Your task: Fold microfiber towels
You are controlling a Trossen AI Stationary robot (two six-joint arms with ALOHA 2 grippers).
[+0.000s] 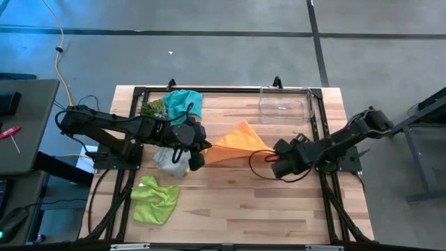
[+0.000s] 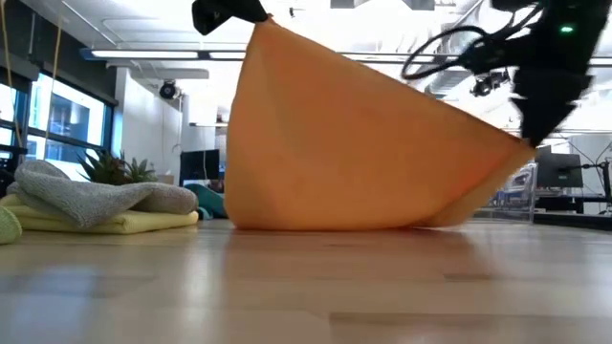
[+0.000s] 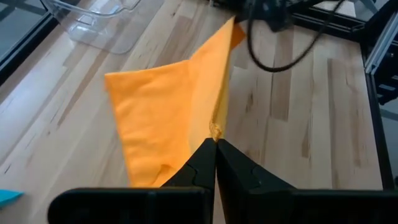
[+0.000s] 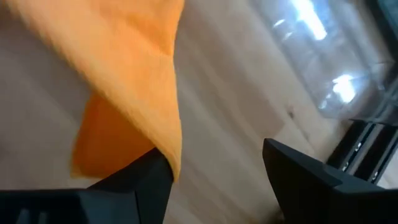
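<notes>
Orange towel (image 1: 235, 144) held lifted over mid-desk (image 1: 279, 202), left end effector (image 3: 215, 144) pinched closed on one corner, right end effector (image 4: 214, 165) with fingers spread, opposite corner beside one finger, grip unclear, lower hem trailed on the wood, grey towel (image 2: 86, 196) over yellow towel (image 2: 124, 224) partly hidden.

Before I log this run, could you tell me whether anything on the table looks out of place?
Only the lime green towel stands out: it lies crumpled near the table's front left, apart from the grey and yellow towels stacked behind it. The orange towel hangs between both arms, mid-fold.
</notes>
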